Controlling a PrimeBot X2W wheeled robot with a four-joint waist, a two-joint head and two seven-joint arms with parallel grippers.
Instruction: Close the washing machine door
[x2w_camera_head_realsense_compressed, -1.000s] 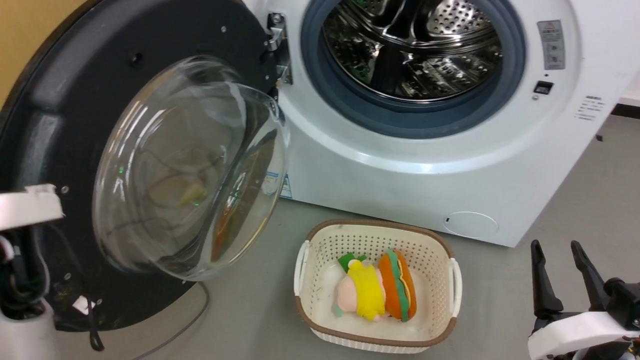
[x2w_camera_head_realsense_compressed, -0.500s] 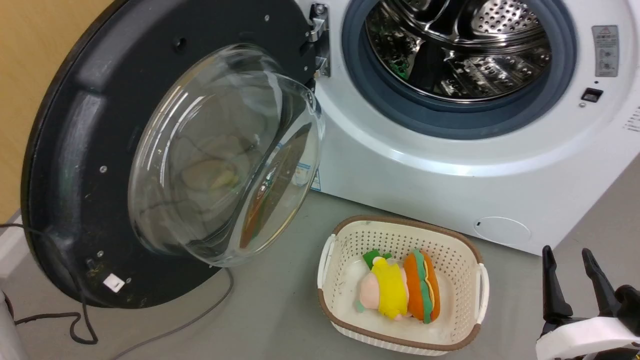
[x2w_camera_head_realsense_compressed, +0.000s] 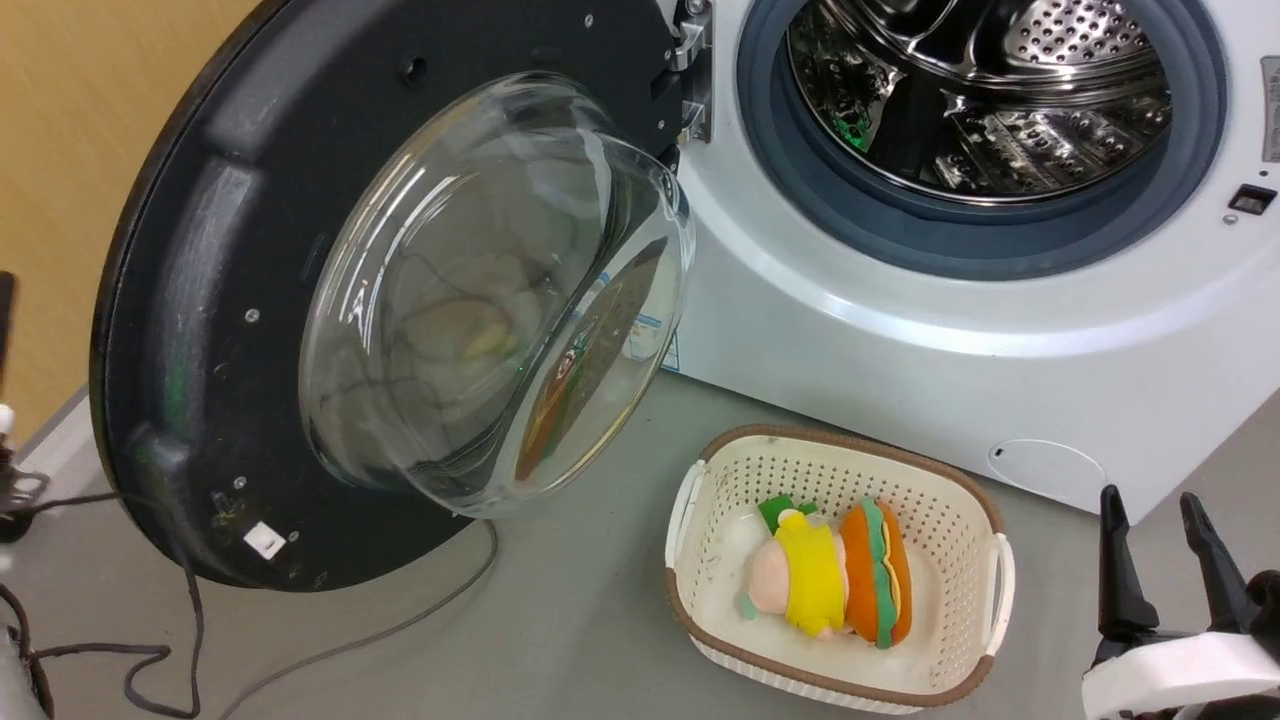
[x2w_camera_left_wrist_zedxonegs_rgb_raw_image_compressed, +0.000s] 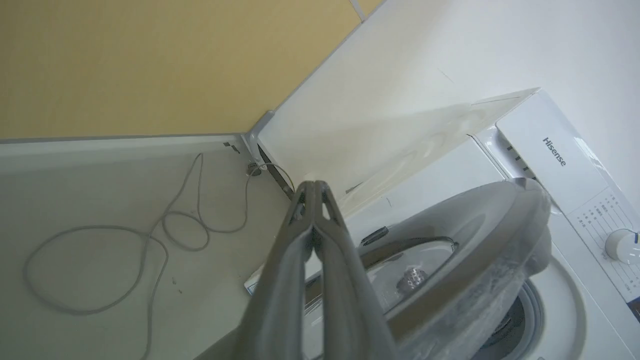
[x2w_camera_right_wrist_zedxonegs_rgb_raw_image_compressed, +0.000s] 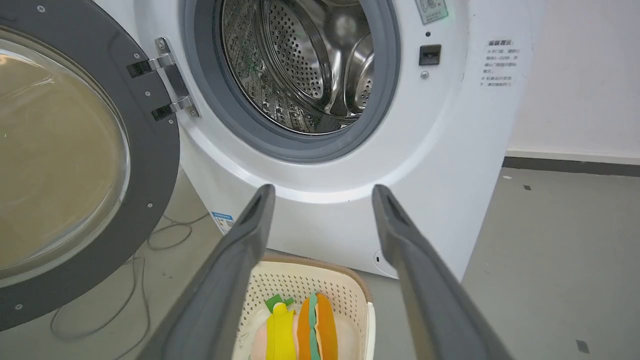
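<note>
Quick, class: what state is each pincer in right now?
Left pincer: closed, nothing between its fingers.
Right pincer: open, empty.

A grey floor (x2w_camera_head_realsense_compressed: 600, 650) is seen, on which the washing machine (x2w_camera_head_realsense_compressed: 900, 340) is stood. A cream perforated basket (x2w_camera_head_realsense_compressed: 945, 520) is set just before it, and a grey cable (x2w_camera_head_realsense_compressed: 425, 614) is trailed loosely to the left.

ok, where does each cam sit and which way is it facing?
Head view: on the head, facing forward-down at the open washing machine door and basket; right tool lower right.
Left wrist: looks along the shut left tool at the door's outer face and yellow wall.
Right wrist: looks along the open right tool into the drum.
Shared: head and right wrist both show basket and drum.
</note>
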